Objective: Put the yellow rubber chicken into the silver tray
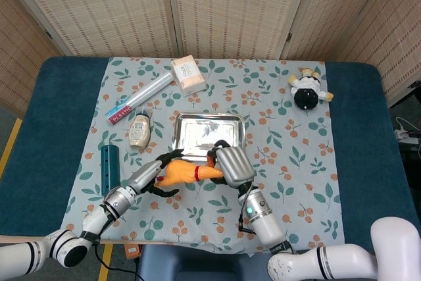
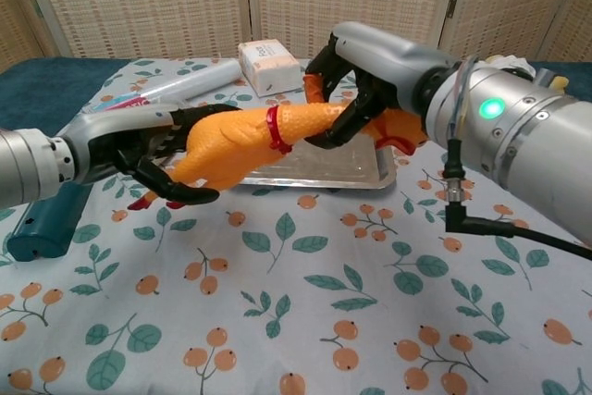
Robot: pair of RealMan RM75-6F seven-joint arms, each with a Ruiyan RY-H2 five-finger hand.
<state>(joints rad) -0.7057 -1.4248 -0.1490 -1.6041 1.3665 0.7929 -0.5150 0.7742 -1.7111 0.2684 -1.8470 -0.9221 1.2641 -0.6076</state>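
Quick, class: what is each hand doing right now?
Left hand: open, fingers spread beside the rubber chicken.
Right hand: gripping the rubber chicken.

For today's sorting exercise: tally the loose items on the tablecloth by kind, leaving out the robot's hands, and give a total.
Toys: 2 (rubber chicken, black-and-white plush)
Trays: 1
Boxes: 1
Rolls: 1
Bottles: 1
Blue bars: 1
Total: 7

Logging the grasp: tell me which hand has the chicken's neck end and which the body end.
The right hand grips the yellow rubber chicken at its thin neck end, beside the silver tray. The left hand, fingers spread, cradles the fat body end.
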